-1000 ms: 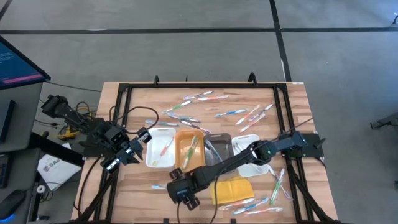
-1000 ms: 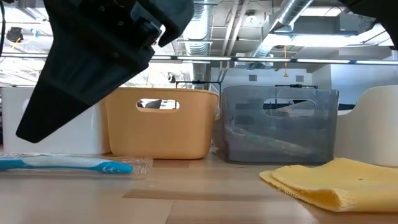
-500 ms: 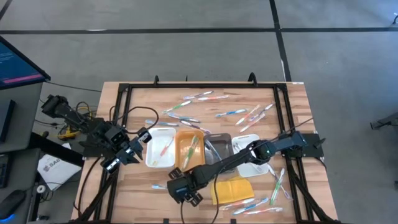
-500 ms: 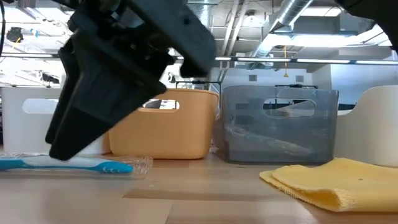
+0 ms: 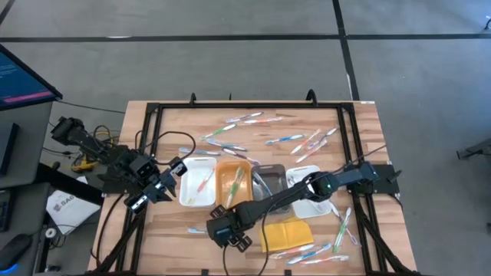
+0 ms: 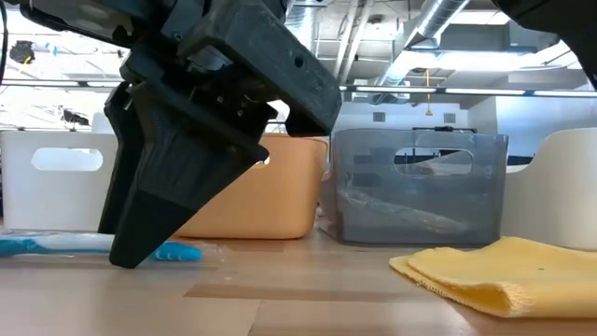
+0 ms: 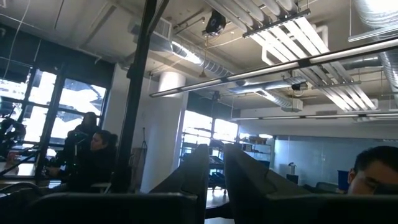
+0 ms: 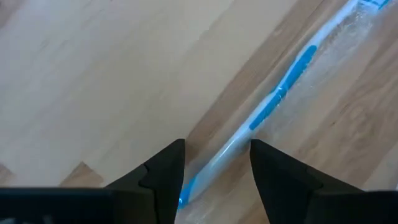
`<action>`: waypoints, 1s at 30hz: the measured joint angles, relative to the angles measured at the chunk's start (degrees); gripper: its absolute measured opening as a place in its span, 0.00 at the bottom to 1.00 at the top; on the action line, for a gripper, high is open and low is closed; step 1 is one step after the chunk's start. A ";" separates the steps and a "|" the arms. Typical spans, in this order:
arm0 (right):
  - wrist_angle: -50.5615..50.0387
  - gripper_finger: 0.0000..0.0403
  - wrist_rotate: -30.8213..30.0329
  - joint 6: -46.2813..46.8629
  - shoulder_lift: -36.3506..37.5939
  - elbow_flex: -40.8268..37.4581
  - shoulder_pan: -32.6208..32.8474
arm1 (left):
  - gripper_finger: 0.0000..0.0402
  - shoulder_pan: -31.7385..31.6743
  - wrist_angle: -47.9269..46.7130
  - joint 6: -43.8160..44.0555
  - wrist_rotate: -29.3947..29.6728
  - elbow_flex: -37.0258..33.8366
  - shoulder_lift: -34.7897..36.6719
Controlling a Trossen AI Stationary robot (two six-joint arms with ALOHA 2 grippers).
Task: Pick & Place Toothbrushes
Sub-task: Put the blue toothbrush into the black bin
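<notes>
We straddle a wrapped toothbrush at the bench's near edge

Across the bench (image 5: 165, 230) sit the white, orange and grey trays (image 5: 234, 184), with loose toothbrushes (image 5: 295, 142) scattered beyond them and more near the yellow pad (image 5: 288, 234). Our left gripper (image 5: 157, 192) waits beside the white tray, fingers together and holding nothing. Our right gripper (image 8: 214, 165) stands low over the blue-and-white toothbrush (image 8: 283, 90), which lies flat on the wood in clear wrap, its fingers apart on either side of one end and not yet clamped. We judge the risk is a slip: the thin handle lies flush, so fingers set too high could catch only the slick wrap, and gripping so near one end could let it swing or drop.
</notes>
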State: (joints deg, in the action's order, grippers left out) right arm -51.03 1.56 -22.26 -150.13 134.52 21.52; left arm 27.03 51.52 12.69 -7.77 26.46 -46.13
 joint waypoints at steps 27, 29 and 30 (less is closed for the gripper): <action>-5.55 0.04 -8.28 7.50 1.19 0.22 1.24 | 0.11 0.01 0.00 0.00 0.00 0.00 0.00; -6.23 0.02 -10.69 6.15 3.03 0.13 1.90 | 0.11 0.01 0.02 0.14 -0.01 0.01 0.00; -6.01 0.02 -11.44 6.01 4.30 0.19 2.27 | 0.11 0.00 0.02 0.17 -0.02 0.02 0.00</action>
State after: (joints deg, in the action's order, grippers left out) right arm -57.04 -9.88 -16.25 -145.83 134.71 23.78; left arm 27.03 51.54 12.86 -7.79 26.48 -46.13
